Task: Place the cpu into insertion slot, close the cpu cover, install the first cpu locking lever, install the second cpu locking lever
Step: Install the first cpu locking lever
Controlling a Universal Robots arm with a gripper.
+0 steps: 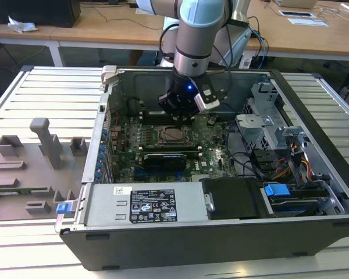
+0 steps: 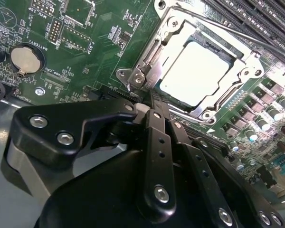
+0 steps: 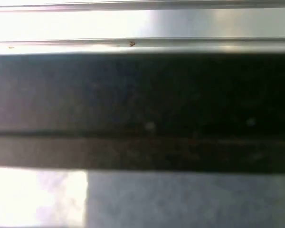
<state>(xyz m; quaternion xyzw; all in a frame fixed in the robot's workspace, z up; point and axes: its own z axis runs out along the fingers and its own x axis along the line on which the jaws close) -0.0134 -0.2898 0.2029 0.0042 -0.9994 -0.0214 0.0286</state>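
The cpu (image 2: 197,66) lies flat in the insertion slot (image 2: 154,52), its pale metal top showing through the cut-out of the cpu cover (image 2: 235,92), which is folded down over it. A thin locking lever (image 2: 228,29) runs along one side of the socket. My gripper (image 2: 153,108) has its black fingers (image 2: 156,137) pressed together, shut with nothing between them, their tips just off the socket's corner by a lever hook (image 2: 135,78). In the exterior view the gripper (image 1: 183,111) hangs right above the socket and cpu (image 1: 173,135) inside the open computer case.
Memory slots (image 2: 256,14) run beside the socket, and a coin battery (image 2: 24,59) sits on the green board. A long black card (image 1: 166,158), a power supply box (image 1: 145,203), cables and drive bays (image 1: 279,157) crowd the case. A grey fixture tray (image 1: 29,168) lies at the exterior view's left.
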